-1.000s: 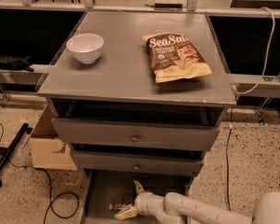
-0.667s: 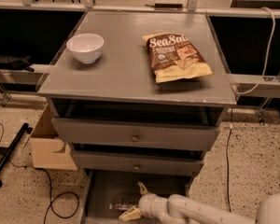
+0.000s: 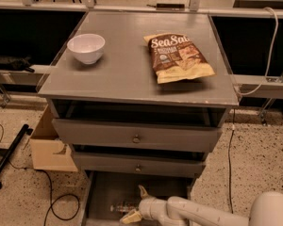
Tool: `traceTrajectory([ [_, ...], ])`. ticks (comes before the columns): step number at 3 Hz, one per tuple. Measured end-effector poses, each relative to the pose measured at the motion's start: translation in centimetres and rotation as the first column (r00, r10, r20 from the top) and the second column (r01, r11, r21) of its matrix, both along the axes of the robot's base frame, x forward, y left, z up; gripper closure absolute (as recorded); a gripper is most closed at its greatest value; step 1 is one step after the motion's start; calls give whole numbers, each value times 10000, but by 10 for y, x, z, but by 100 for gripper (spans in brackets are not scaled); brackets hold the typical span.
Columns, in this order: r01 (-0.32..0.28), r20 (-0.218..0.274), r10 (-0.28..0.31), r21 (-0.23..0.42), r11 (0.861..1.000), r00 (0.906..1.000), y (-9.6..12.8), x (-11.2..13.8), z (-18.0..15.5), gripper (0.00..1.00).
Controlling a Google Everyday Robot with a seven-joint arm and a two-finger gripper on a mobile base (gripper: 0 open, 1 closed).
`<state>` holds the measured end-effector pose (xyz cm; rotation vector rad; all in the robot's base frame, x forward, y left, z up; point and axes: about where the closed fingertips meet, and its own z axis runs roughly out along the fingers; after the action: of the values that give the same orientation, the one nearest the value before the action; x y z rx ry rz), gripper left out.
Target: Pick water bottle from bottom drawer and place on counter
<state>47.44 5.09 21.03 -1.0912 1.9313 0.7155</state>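
The water bottle lies on its side on the floor of the bottom drawer, which is pulled out under the two knobbed drawers. My gripper reaches in from the lower right, low inside the drawer. Its fingers are spread apart, one behind and one in front of the bottle's right end. I cannot tell if they touch it. The counter is the grey cabinet top above.
A white bowl stands at the counter's left and a Sea Salt chip bag lies at its right. A cardboard box and cables lie on the floor left of the cabinet. A cable hangs at the right.
My gripper has shifted slightly to the right inside the bottom drawer, still low by the bottle. The bottle, bowl and chip bag have not moved.
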Motion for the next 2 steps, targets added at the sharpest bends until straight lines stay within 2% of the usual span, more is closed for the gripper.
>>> traceTrajectory([
  [1, -82, 337, 84, -89, 9999, 9994, 13, 6, -2, 0],
  [2, -160, 949, 215, -578, 9982, 9953, 17, 18, -17, 0],
])
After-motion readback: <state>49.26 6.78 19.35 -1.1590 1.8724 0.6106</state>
